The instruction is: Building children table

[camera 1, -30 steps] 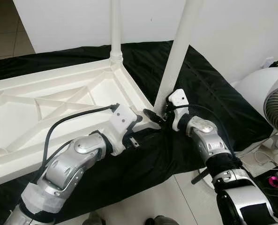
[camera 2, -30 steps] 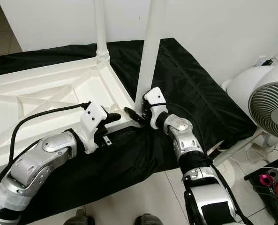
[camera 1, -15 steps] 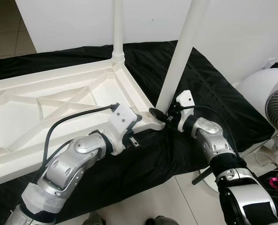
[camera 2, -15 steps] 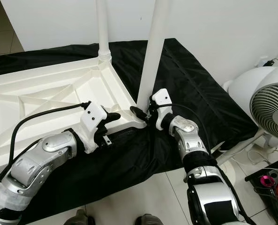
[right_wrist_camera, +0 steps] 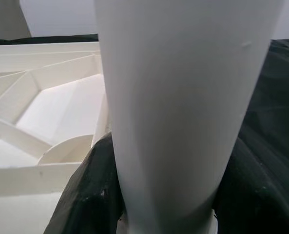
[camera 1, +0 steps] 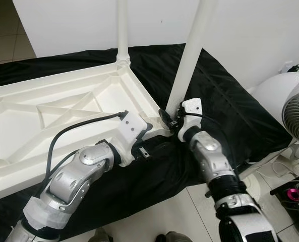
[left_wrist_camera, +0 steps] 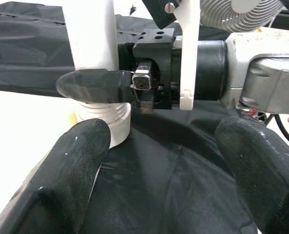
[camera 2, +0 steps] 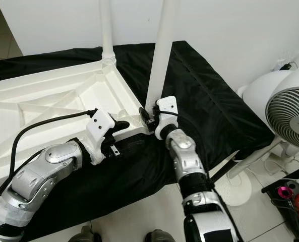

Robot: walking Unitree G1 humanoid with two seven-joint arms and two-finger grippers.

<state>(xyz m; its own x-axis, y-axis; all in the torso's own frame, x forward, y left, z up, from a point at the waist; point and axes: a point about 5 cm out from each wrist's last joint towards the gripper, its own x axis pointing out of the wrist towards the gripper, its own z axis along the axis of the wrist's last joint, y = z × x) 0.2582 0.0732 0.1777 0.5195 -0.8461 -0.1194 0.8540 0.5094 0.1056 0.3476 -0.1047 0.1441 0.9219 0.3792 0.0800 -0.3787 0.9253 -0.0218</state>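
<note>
The white plastic children's tabletop (camera 1: 63, 108) lies upside down on a black cloth-covered counter (camera 1: 225, 106), one white round leg (camera 1: 122, 30) upright at its far corner. The right gripper (camera 1: 170, 119) clamps the base of a second white tapered leg (camera 1: 189, 55) standing at the near corner socket. The left gripper (left_wrist_camera: 159, 161) hovers just beside that corner, fingers spread apart. A white fan (camera 2: 290, 113) stands off to the right.

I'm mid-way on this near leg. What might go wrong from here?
The right gripper grips the near leg only at its base, so the long leg might tip or cross-thread in the tabletop corner. The left gripper hangs open beside the corner, not bracing, so the tabletop may slide on the black sheet.
</note>
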